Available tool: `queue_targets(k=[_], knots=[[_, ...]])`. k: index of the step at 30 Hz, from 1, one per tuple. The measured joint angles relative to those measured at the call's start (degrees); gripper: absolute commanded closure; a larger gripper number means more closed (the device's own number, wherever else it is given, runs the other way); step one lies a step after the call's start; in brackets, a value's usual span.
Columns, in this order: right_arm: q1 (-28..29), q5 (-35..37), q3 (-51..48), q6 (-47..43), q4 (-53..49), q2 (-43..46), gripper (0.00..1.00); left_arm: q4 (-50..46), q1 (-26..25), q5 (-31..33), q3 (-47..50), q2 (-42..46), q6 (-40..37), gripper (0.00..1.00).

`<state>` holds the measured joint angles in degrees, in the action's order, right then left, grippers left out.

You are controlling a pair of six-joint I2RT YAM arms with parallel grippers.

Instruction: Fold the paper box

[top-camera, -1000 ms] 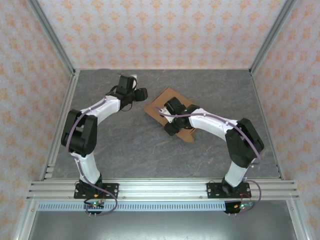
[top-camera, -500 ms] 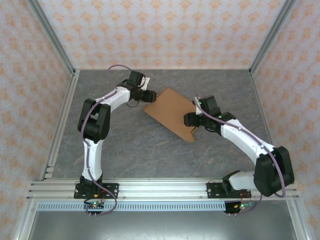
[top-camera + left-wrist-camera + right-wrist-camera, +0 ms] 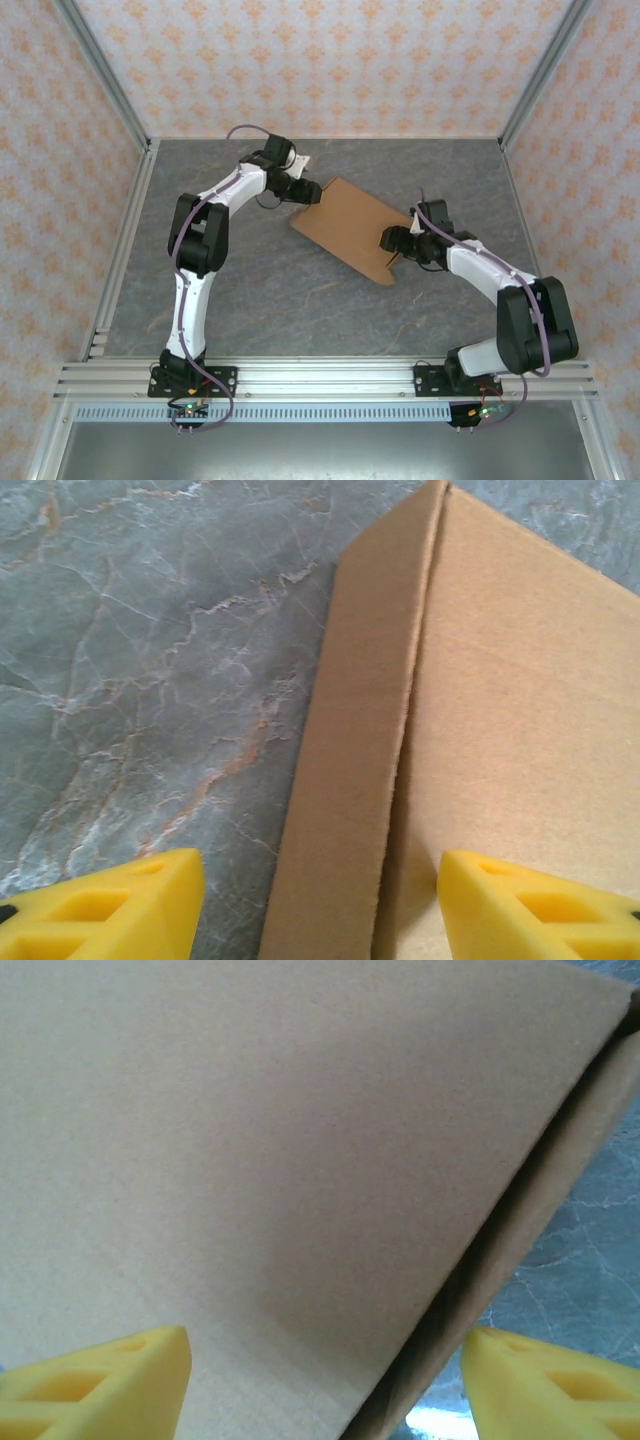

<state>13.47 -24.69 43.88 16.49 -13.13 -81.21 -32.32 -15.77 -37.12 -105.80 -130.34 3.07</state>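
The left gripper [image 3: 320, 918], its wedge-shaped yellow fingers [image 3: 100, 910] spread apart, straddles a narrow folded flap [image 3: 350, 780] along one edge of the paper box [image 3: 520, 710], while the right gripper [image 3: 325, 1385] (jaws likewise parted, clamping nothing) hovers over the opposite edge. The box, flat matte brown cardboard with a faintly fibrous face, lies angled on the grey, veined stone-look table [image 3: 250, 280], between the two grippers.

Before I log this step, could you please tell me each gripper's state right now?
Left gripper: open, straddling the paper box edge.
Right gripper: open, nothing held.
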Motion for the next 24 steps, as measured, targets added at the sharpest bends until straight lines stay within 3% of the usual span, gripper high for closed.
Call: queue_targets(k=[11,24], knots=[[-0.66,0.20,10.64,-5.44,-1.49,-10.49,0.36,7.89,0.04,1.57,23.37,14.64,4.04,0.37],[-0.48,1.25,15.10,-10.32,-3.98,-15.50,0.47,17.35,0.00,4.92,36.46,22.18,8.13,0.37]])
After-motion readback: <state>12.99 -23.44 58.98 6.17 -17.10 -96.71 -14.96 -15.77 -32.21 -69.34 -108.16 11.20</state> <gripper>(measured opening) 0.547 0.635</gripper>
